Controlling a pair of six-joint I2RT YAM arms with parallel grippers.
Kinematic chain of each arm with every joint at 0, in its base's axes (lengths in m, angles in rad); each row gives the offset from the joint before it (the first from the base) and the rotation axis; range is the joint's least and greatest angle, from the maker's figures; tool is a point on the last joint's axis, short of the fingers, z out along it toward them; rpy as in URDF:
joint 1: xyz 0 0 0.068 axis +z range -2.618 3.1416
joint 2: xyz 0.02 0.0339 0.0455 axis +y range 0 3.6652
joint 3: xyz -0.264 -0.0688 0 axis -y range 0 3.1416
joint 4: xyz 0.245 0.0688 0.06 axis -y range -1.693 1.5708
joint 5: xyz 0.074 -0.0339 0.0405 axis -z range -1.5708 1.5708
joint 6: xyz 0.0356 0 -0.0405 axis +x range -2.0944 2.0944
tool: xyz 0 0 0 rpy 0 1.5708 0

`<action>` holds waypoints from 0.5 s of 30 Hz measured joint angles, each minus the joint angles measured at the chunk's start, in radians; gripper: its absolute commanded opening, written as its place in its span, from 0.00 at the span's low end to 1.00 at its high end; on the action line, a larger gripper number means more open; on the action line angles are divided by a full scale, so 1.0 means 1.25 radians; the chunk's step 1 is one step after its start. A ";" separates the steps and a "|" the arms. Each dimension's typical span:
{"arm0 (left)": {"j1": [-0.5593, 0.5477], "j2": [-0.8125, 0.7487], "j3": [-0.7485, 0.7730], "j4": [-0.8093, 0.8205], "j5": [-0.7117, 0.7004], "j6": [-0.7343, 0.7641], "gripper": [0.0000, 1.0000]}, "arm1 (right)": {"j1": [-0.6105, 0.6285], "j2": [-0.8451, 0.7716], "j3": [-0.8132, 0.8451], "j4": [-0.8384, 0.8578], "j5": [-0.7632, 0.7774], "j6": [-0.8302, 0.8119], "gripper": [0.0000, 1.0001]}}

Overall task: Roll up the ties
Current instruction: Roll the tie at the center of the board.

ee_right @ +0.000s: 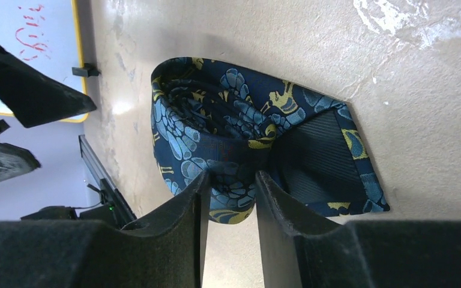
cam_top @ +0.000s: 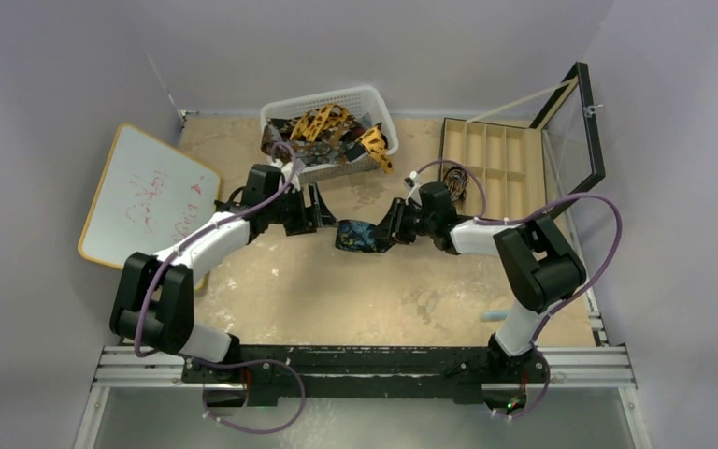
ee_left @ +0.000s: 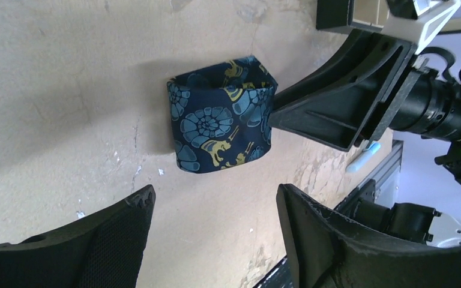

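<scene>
Scuffed tan bench [cam_top: 337, 290], grey walls [cam_top: 47, 65]. In front of the white basket [cam_top: 376, 97] (other ties [cam_top: 325, 126] heaped inside), the right hand [ee_right: 231, 183] pinches the rolled navy tie [ee_right: 228, 114]; the left hand [ee_left: 216, 201] gapes empty beside it.

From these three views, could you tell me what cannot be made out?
- Top view: how many patterned fabric ties fill the white plastic mesh basket; tangled and too small.
- Top view: the red writing on the white yellow-framed board; too small.
- Left wrist view: the far edge of the rolled dark navy tie with blue-gold print; the right arm's jaws cover it.
</scene>
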 measured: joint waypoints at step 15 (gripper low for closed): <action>0.004 0.146 -0.031 0.183 0.111 -0.001 0.73 | -0.002 0.065 0.031 -0.005 -0.012 -0.016 0.30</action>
